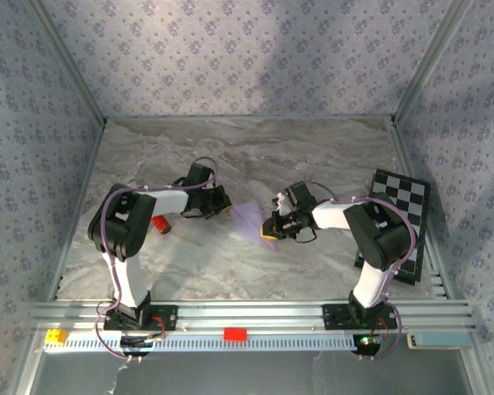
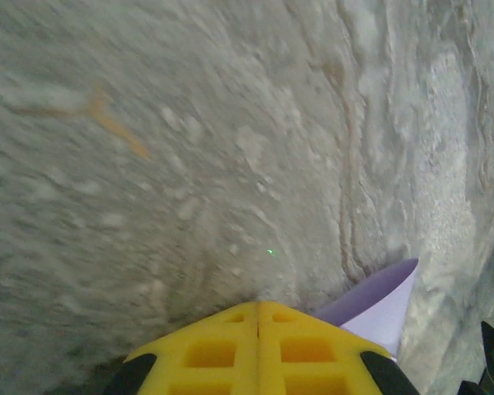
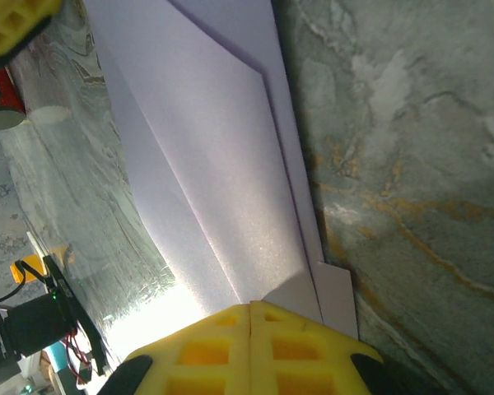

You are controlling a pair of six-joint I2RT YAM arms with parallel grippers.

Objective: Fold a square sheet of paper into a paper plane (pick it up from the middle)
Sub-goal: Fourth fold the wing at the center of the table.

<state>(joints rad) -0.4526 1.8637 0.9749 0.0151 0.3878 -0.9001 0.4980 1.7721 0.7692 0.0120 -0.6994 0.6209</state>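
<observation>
The square sheet of paper (image 1: pixel 249 220) is pale lilac and folded into long overlapping layers (image 3: pixel 214 164). It sits mid-table between the two grippers. My right gripper (image 3: pixel 251 306) is shut on the near end of the folded sheet, which runs away from its yellow fingertips. In the top view that gripper (image 1: pixel 269 231) is at the paper's right edge. My left gripper (image 2: pixel 258 304) is shut with nothing visible between its tips; a corner of the paper (image 2: pixel 383 300) pokes out just to its right. From above, the left gripper (image 1: pixel 224 201) is at the paper's left edge.
A small red cylinder (image 1: pixel 160 224) lies on the marble table left of the left gripper, also seen as a red cylinder (image 3: pixel 4 95) in the right wrist view. A black-and-white checkered board (image 1: pixel 399 218) lies at the right side. Patterned walls enclose the table.
</observation>
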